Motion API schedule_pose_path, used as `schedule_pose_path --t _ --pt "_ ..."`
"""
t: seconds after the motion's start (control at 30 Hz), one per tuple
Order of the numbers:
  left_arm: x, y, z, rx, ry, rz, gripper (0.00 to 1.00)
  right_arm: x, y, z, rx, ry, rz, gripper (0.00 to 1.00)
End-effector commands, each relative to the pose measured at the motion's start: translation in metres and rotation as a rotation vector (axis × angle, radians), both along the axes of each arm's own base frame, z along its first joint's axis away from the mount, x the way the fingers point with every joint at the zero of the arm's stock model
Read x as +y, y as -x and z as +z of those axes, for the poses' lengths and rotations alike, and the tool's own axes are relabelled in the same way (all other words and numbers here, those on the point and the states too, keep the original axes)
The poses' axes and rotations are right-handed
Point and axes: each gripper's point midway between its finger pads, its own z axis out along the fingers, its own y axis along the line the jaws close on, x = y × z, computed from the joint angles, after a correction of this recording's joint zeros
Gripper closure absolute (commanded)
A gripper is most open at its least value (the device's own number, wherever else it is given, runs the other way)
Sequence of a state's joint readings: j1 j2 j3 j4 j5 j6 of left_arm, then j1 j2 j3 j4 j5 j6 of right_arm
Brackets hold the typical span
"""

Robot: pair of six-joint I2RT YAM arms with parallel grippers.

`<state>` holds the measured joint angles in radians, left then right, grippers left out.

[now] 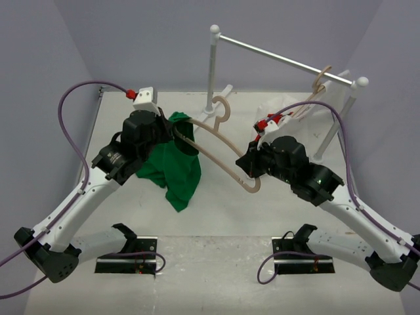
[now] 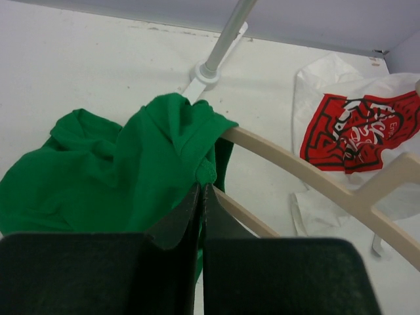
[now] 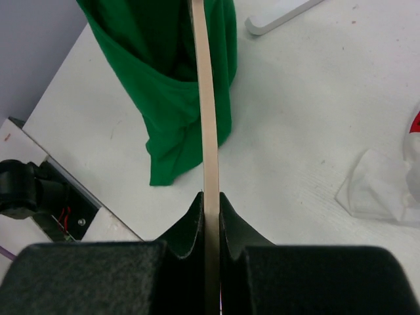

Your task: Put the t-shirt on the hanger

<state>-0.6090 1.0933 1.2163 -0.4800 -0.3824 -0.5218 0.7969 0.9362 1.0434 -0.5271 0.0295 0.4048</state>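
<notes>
The green t-shirt (image 1: 172, 167) hangs bunched over the left arm of the tan plastic hanger (image 1: 220, 154), which is held above the table. My left gripper (image 1: 177, 134) is shut on a fold of the t-shirt (image 2: 131, 164) near the collar, pinched at the jaw tips (image 2: 202, 187). One hanger arm (image 2: 308, 174) runs out from under the cloth to the right. My right gripper (image 1: 248, 172) is shut on the hanger's right end. In the right wrist view the hanger bar (image 3: 205, 98) passes between the jaws (image 3: 211, 197) and into the shirt (image 3: 164, 98).
A white clothes rack (image 1: 282, 59) stands at the back, its left post (image 2: 223, 39) close behind the shirt. A second hanger (image 1: 321, 82) hangs on its rail with a white, red-printed garment (image 2: 354, 131). The rack's foot (image 3: 275, 16) lies on the table.
</notes>
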Motion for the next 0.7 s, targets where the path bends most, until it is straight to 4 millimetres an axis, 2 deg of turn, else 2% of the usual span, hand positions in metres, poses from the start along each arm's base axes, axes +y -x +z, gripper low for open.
schedule_pose_path --t 0.0,0.07,0.13,0.2,0.27,0.37,0.43,0.47,0.57,0.67 --pt "-0.019 -0.003 0.009 -0.031 0.072 -0.072 1.0 0.021 -0.022 0.07 -0.172 -0.138 -0.007 1.0" --pt "-0.027 -0.003 0.013 -0.045 0.087 -0.111 1.0 0.049 -0.013 0.082 -0.2 -0.19 0.149 1.0" --pt "-0.036 -0.002 0.017 -0.05 0.107 -0.158 1.0 0.079 0.008 0.086 -0.175 -0.237 0.356 1.0" --pt "-0.039 0.001 0.023 -0.061 0.123 -0.182 1.0 0.094 0.021 0.096 -0.207 -0.286 0.486 1.0" --pt "-0.037 0.003 0.029 -0.073 0.129 -0.179 1.0 0.101 0.034 0.096 -0.231 -0.302 0.585 1.0" --pt "-0.012 0.0 0.03 -0.07 0.095 -0.051 1.0 0.09 0.012 0.076 -0.186 -0.228 0.437 1.0" --pt "0.012 -0.003 0.034 -0.079 0.064 0.069 1.0 0.067 -0.003 0.04 -0.102 -0.115 0.275 1.0" --pt "0.021 -0.003 0.032 -0.074 0.05 0.109 1.0 0.06 -0.001 0.029 -0.084 -0.095 0.253 1.0" --pt "0.028 -0.006 0.03 -0.074 0.042 0.14 1.0 0.045 0.015 0.012 -0.03 -0.086 0.237 1.0" --pt "0.026 -0.01 0.024 -0.063 0.047 0.137 1.0 0.029 0.033 -0.013 0.032 -0.069 0.231 1.0"
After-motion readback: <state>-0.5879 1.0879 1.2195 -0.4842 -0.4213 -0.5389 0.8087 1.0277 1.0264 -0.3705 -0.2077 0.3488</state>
